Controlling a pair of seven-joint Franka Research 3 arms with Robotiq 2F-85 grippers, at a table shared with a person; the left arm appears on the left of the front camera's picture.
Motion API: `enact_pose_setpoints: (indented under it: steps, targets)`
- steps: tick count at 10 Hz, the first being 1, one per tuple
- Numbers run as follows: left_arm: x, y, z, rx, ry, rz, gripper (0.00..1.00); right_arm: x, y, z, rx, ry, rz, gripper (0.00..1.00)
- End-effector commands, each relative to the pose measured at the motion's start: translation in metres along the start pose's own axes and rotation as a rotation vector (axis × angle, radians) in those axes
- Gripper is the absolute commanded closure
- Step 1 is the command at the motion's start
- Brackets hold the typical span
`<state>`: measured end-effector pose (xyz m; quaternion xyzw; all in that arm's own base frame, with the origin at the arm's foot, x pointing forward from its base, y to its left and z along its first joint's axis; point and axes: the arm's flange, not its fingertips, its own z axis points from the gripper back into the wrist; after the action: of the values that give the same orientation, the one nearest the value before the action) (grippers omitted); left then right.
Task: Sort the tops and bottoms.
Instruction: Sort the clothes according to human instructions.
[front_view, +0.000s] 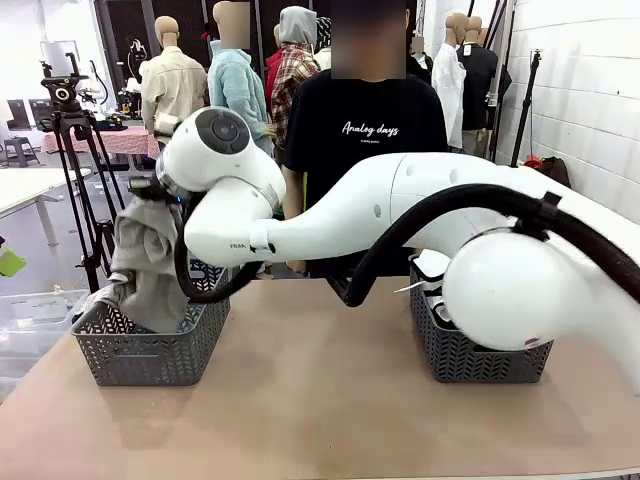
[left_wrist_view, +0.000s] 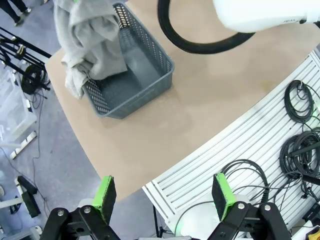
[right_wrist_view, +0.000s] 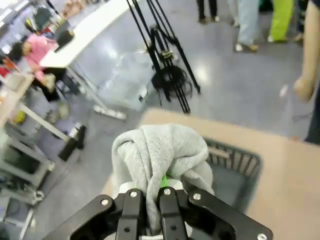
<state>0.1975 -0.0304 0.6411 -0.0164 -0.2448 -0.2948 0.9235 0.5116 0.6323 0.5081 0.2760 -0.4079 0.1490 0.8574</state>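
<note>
A grey garment (front_view: 150, 260) hangs over the left grey basket (front_view: 150, 350), its lower end resting inside and one fold draped over the rim. My right arm reaches across the table to it. In the right wrist view my right gripper (right_wrist_view: 150, 195) is shut on the bunched top of the garment (right_wrist_view: 160, 150), with the basket (right_wrist_view: 240, 162) below. My left gripper (left_wrist_view: 164, 196) is open and holds nothing, high over the table's near edge. From there the garment (left_wrist_view: 90, 35) and the basket (left_wrist_view: 150, 75) show farther off.
A second grey basket (front_view: 480, 360) at the right holds something white. A person in a black T-shirt (front_view: 370, 130) stands behind the table. A tripod (front_view: 75, 150) stands on the floor at the left. Cables (left_wrist_view: 300, 150) lie on the slatted panel beside the table.
</note>
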Motion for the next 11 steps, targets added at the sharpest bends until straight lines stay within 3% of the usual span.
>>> enact_pose_setpoints:
  steps: [1,6,8,11]
  targets:
    - [0.000,0.000,0.002,-0.004,0.008,-0.001,0.00,-0.055,-0.036,0.036,0.001,0.114,-0.050,1.00]
    - [0.000,0.000,0.002,-0.004,0.008,-0.001,0.00,-0.114,-0.048,0.003,0.086,0.188,0.009,1.00]
    - [0.000,0.000,0.002,-0.004,0.008,-0.001,0.00,-0.121,-0.040,-0.010,0.142,0.160,0.054,1.00]
    - [0.000,0.000,0.002,-0.004,0.008,-0.001,0.00,-0.119,-0.030,-0.033,0.115,0.104,0.118,1.00]
